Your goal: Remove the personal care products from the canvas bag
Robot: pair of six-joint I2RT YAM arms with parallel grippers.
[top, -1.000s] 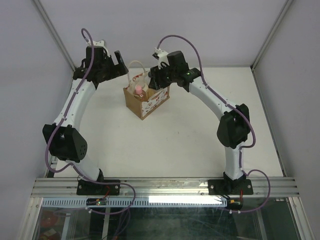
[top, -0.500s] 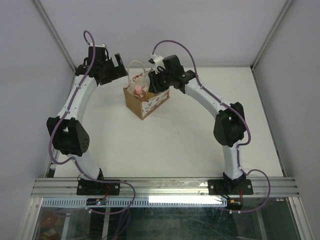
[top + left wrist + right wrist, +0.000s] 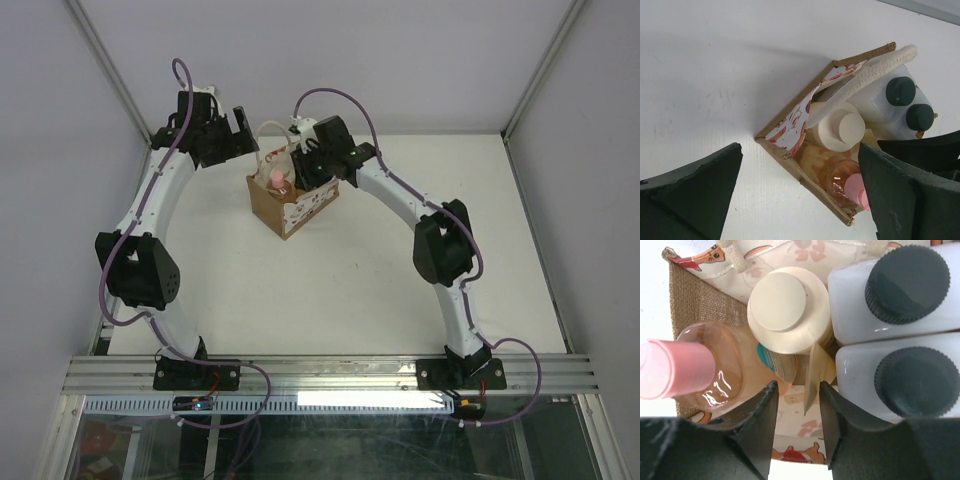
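Tan flat tube (image 3: 813,372) stood upright, edge-on, between part-open jaws of right gripper (image 3: 797,385), seemingly unclamped | right arm nearer | left gripper (image 3: 800,149) spread wide above canvas bag (image 3: 790,127).

tan tube (image 3: 813,371) — mostly hidden, pink cap (image 3: 670,369) cut off

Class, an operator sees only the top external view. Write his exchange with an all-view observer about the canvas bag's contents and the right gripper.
Operator: I see only a pink cap in the canvas bag. What else?
Observer: Two dark-capped white bottles stand side by side next to a cream bottle.
Operator: Where are the fingers of the right gripper?
Observer: Apart, with a tan flat tube's lower edge in the gap between them.
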